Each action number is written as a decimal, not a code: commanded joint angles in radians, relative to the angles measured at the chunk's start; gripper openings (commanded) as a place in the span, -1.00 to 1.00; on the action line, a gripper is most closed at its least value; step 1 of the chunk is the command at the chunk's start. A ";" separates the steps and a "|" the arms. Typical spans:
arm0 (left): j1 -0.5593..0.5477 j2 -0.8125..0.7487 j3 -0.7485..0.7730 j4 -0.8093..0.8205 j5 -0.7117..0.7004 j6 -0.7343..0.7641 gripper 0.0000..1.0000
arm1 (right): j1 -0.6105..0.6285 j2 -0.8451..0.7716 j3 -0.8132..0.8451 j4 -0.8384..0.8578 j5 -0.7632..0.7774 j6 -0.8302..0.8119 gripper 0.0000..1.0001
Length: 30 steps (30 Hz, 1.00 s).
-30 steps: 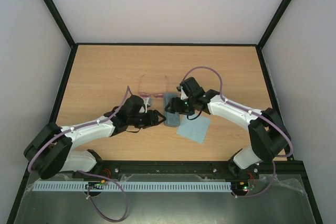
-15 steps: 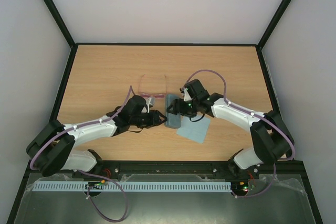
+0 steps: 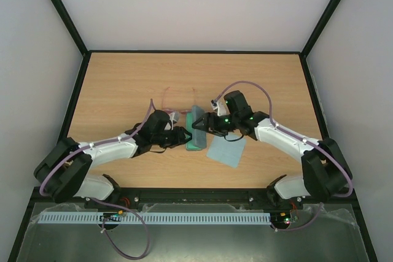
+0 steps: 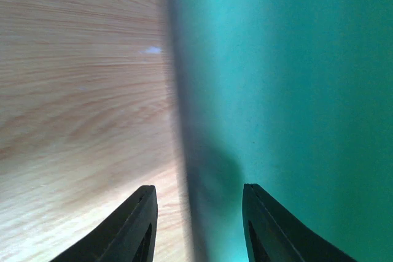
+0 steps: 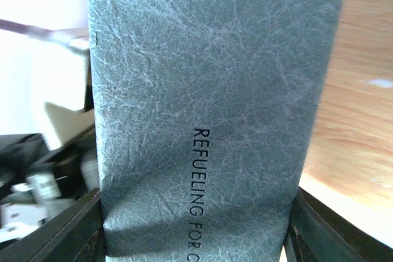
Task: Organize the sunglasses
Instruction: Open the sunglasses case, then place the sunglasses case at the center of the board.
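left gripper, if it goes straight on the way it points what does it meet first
Most likely the case: its dark rim and green lining lie right ahead of the open left gripper, though depth is unclear this close.

You had the left gripper (image 3: 184, 138) and right gripper (image 3: 203, 124) on either side of the case (image 3: 196, 130), green lining showing; sunglasses (image 3: 178, 99) lay just beyond.

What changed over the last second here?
The case has opened: its green lining now shows from above, where only the grey outside showed. The right gripper grips it, and its arm shifted rightward. The left gripper stays beside it, open. Sunglasses and cloth stayed put.
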 commanded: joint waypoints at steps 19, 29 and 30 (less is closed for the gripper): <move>0.078 -0.180 0.050 -0.248 -0.063 0.062 0.03 | -0.275 -0.010 0.002 0.133 -0.184 0.029 -0.58; 0.138 -0.245 0.011 -0.293 -0.042 0.091 0.05 | -0.396 0.269 0.085 0.308 -0.204 0.040 -0.49; 0.141 -0.251 0.008 -0.299 -0.043 0.093 0.05 | -0.403 0.298 0.094 0.328 -0.205 0.042 -0.47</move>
